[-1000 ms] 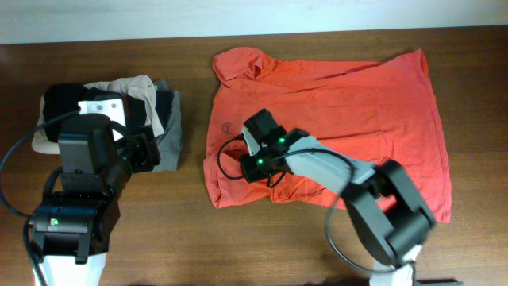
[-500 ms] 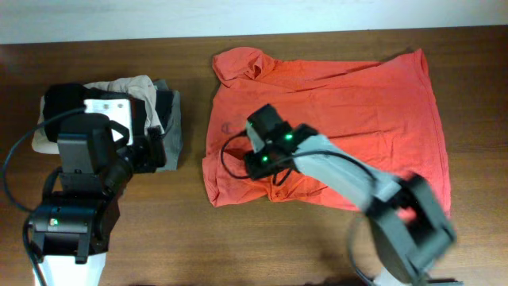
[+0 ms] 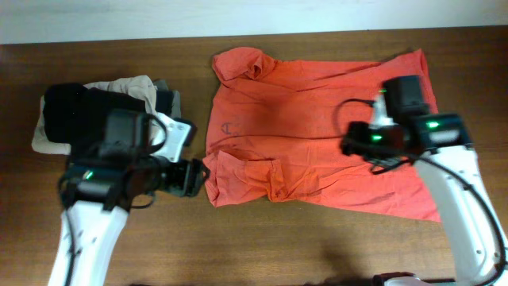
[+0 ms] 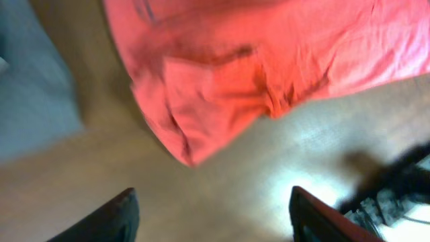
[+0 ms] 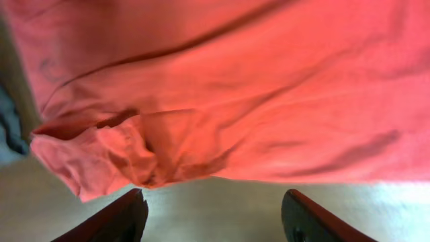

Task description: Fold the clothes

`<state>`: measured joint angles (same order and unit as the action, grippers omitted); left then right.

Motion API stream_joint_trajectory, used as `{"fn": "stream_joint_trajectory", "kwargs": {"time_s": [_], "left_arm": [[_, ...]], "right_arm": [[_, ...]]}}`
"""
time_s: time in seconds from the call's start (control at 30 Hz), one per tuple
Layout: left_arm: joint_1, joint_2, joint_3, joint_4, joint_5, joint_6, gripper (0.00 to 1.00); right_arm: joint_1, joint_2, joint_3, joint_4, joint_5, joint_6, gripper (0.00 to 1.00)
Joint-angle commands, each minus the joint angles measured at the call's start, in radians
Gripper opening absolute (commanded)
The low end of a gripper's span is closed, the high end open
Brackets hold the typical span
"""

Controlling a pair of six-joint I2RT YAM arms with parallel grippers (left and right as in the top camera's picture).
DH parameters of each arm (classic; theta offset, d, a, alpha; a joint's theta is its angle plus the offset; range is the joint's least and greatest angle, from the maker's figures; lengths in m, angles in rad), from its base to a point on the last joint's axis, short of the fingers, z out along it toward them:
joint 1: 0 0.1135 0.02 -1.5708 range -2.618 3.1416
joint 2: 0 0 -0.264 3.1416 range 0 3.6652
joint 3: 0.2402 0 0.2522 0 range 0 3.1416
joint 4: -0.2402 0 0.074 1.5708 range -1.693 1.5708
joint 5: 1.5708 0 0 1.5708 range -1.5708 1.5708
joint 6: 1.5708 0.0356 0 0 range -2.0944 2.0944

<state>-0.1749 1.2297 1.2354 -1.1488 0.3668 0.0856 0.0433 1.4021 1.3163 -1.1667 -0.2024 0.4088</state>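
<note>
The clothes, a red-orange T-shirt [image 3: 317, 111], lie spread over the wooden table, with the lower-left sleeve bunched [image 3: 238, 179]. My left gripper [image 3: 197, 176] hovers just left of that bunched corner. In the left wrist view it [image 4: 215, 212] stands open over bare wood, with the shirt [image 4: 269, 60] ahead of it. My right gripper [image 3: 353, 147] hangs above the shirt's right half. The right wrist view shows it [image 5: 215, 215] open with nothing between its fingers, and the shirt [image 5: 235, 87] filling the upper frame.
A pile of folded black, beige and grey garments [image 3: 95, 103] sits at the table's left, partly under my left arm. Its grey edge [image 4: 33, 87] shows in the left wrist view. Bare table [image 3: 262, 238] runs along the front.
My right gripper has let go of the shirt's lower-left part, opened, and swung to the right side. My left arm has moved right toward the shirt's bunched corner.
</note>
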Motion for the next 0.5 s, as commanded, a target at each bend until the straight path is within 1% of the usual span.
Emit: {"fn": "stream_joint_trajectory", "kwargs": {"time_s": [0.0,0.07,0.2,0.27,0.3,0.37,0.43,0.47], "left_arm": [[-0.028,0.099,-0.060,-0.022,0.012,-0.295,0.69],[-0.028,0.140,-0.106,-0.004,0.011,-0.406,0.69],[-0.025,0.178,-0.214,0.077,0.021,-0.559,0.70],[-0.025,0.178,-0.279,0.143,0.067,-0.623,0.79],[-0.026,0.178,-0.311,0.184,0.103,-0.649,0.81],[-0.025,0.178,-0.380,0.281,0.159,-0.682,0.83],[-0.026,0.178,-0.437,0.355,0.173,-0.746,0.87],[-0.026,0.179,-0.459,0.377,0.172,-0.779,0.87]], "right_arm": [[-0.122,-0.008,-0.004,-0.051,-0.082,0.015,0.73],[-0.185,-0.008,-0.004,-0.075,-0.086,0.015,0.78],[-0.263,-0.008,-0.004,-0.110,-0.116,-0.040,0.80],[-0.293,-0.008,-0.005,-0.130,-0.116,-0.069,0.80],[-0.305,-0.008,-0.006,-0.136,-0.116,-0.082,0.80],[-0.329,-0.008,-0.016,-0.139,-0.116,-0.090,0.82],[-0.347,-0.008,-0.031,-0.135,-0.116,-0.090,0.85],[-0.354,-0.008,-0.043,-0.130,-0.117,-0.090,0.86]]}}
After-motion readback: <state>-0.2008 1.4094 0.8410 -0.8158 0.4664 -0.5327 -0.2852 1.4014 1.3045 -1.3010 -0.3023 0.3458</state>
